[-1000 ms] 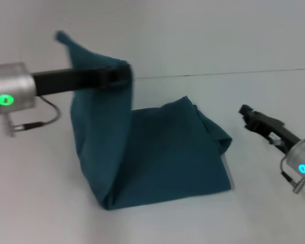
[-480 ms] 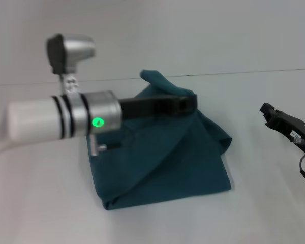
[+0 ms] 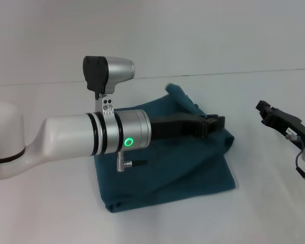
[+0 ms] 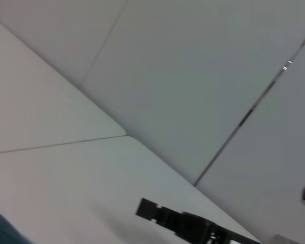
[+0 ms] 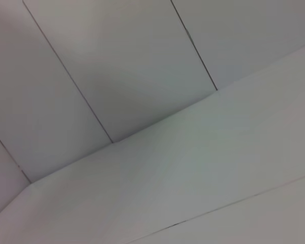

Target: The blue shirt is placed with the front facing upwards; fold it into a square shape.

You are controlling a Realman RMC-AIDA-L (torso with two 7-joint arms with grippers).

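Left tool (image 3: 216,123) swung rightward, carrying blue shirt (image 3: 193,168) flap over.

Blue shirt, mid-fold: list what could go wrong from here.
1. The left gripper sits at the right edge of the blue shirt; if cloth snags as it pulls away, the folded layer may drag back open.
2. A loose point of fabric sticks up at the far edge, so the result may not end up square.
3. The right gripper hangs beside the shirt, apart from it, so nothing pins the fold down.
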